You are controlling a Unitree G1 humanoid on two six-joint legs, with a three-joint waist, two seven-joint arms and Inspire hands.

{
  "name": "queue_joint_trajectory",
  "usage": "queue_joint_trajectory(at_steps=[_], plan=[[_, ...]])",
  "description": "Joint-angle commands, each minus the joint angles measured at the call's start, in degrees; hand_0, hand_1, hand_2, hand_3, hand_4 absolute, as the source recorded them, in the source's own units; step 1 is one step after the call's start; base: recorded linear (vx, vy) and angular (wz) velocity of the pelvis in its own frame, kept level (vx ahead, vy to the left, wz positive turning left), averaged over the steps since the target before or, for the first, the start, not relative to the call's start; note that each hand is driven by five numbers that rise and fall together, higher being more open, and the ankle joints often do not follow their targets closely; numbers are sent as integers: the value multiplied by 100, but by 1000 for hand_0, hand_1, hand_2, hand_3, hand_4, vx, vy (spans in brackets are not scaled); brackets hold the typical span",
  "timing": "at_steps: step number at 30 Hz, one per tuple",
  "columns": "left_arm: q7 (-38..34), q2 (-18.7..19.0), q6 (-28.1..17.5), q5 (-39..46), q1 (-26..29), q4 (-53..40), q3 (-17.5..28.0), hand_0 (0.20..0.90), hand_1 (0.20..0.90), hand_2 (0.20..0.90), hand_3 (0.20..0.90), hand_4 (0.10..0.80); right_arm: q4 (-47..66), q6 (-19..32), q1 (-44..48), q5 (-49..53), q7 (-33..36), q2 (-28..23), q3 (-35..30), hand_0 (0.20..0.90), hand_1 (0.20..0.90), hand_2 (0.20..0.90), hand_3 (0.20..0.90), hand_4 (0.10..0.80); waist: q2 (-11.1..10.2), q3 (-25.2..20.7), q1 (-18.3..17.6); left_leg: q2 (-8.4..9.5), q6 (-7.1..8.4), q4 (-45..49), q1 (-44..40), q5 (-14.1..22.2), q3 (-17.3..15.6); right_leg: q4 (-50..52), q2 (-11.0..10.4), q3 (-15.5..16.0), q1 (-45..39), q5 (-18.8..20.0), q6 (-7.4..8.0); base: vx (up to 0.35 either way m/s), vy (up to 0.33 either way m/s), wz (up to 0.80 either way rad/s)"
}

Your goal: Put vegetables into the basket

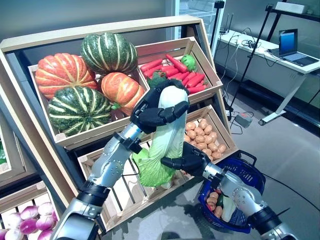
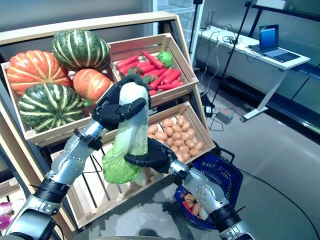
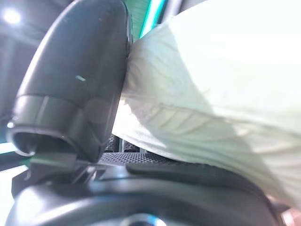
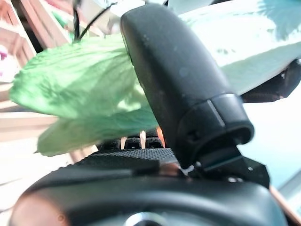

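A long napa cabbage, white at the stalk and green at the leafy end, hangs upright in front of the lower crate. My left hand is shut round its white upper end. Lower down, my right hand is open against the cabbage near its green leaves. The blue basket sits on the floor at the lower right, under my right forearm, with potatoes and another vegetable inside.
A wooden stand holds a crate of pumpkins, a crate of carrots and a lower crate of potatoes. Purple onions lie at the lower left. A desk with a laptop stands at the back right.
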State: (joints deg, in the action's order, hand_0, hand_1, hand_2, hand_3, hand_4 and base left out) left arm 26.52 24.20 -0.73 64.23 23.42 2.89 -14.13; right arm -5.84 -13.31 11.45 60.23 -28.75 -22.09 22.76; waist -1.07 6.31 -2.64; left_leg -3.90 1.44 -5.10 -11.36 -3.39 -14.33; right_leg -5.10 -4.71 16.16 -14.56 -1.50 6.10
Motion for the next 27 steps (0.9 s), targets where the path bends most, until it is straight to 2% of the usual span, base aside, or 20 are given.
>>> queue_joint_trajectory(at_steps=[1, 7, 12, 18, 20, 21, 22, 23, 27], plan=[[713, -1232, 99, 1293, 924, 103, -331, 300, 300, 300, 300, 400, 297, 645, 1543, 980, -1262, 959, -326, 900, 900, 900, 900, 800, -8, -382, -4, 252, -46, 10, -339, 1024, -5, 10, 179, -6, -22, -309, -285, 0, 0, 0], [1074, -1423, 163, 1595, 824, 732, -86, 300, 300, 300, 300, 400, 344, 244, 1561, 1614, -1870, 1049, -511, 900, 900, 900, 900, 800, -25, -458, -2, 253, -50, 10, -349, 1064, 4, 10, 178, -12, -31, -340, -284, 0, 0, 0], [1288, -1515, 349, 1590, 801, 1207, 84, 300, 300, 300, 300, 400, 192, 142, 1525, 1914, -2036, 1149, -633, 900, 900, 900, 900, 800, -31, -493, 6, 255, -47, 10, -331, 1060, 26, 10, 175, -20, -18, -340, -280, 0, 0, 0], [1601, -1628, 627, 1400, 730, 1502, 83, 300, 300, 300, 300, 400, 75, 5, 1492, 2326, -1983, 1323, -679, 900, 900, 900, 900, 800, -27, -497, 12, 254, -53, 10, -320, 1053, 49, 10, 176, -38, -8, -331, -281, 0, 0, 0], [1683, -1636, 682, 1307, 709, 1591, 90, 300, 300, 300, 300, 400, 101, -249, 1492, 2530, -2057, 1417, -696, 900, 900, 900, 900, 800, -20, -495, 8, 255, -56, 10, -317, 1049, 48, 10, 176, -55, -3, -326, -284, 0, 0, 0], [1717, -1649, 695, 1262, 694, 1626, 86, 300, 300, 300, 300, 400, 115, -345, 1481, 2558, -2068, 1452, -695, 768, 768, 768, 768, 712, -17, -493, 13, 255, -60, 10, -314, 1050, 51, 10, 175, -57, -2, -327, -283, 0, 0, 0], [1736, -1661, 701, 1227, 684, 1659, 86, 300, 300, 300, 300, 400, 117, -365, 1477, 2561, -2009, 1471, -682, 399, 399, 399, 399, 466, -15, -491, 19, 256, -61, 10, -312, 1050, 54, 10, 174, -58, 0, -326, -281, 0, 0, 0], [1759, -1678, 709, 1205, 679, 1707, 84, 300, 300, 300, 300, 400, 114, -408, 1472, 2567, -1918, 1495, -660, 300, 300, 300, 300, 400, -16, -491, 21, 256, -61, 10, -310, 1049, 53, 10, 172, -58, 2, -323, -278, 0, 0, 0], [1843, -1644, 744, 1130, 686, 1764, 129, 300, 300, 300, 300, 400, -9, -617, 1415, 2484, -1791, 1476, -647, 300, 300, 300, 300, 400, -27, -493, 14, 249, -60, 10, -303, 1042, 39, 10, 169, -59, 17, -311, -271, 0, 0, 0]])
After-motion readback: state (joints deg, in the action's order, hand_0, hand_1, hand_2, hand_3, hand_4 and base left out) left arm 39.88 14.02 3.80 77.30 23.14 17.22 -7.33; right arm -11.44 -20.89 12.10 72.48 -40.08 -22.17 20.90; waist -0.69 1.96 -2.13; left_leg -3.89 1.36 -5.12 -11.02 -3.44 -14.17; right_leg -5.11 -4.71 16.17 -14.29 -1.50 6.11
